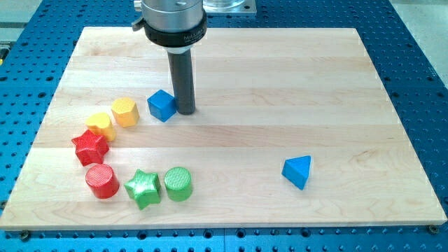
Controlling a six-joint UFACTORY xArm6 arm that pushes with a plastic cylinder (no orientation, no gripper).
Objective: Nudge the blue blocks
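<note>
A pale wooden board [231, 77] fills most of the view, lying on a blue perforated table [420, 77]. From the far edge, a thick dark rod [183, 77] comes straight down from the arm's silver collar; the arm has no jaws, so nothing is clenched or released, and it holds nothing. The rod's tip [185, 111] rests on the board just right of the blue cube [162, 105], seemingly touching its right side, in the left half of the board.

The second blue block, a blue triangular prism [297, 171], sits well apart on the near right, alone.

A curved row of other blocks runs down the left: a yellow hexagonal block [125, 111] just left of the cube, a yellow block [101, 124] of unclear shape, a red star [90, 146], a red cylinder [102, 181], a green star [143, 187] and a green cylinder [178, 183].

Both blue blocks look small, light, rigid and smooth, likely to slide easily. A push is best aimed at the middle of a flat face; off-centre contact would probably spin them. The cube, pushed left, could strike the yellow hexagonal block.
</note>
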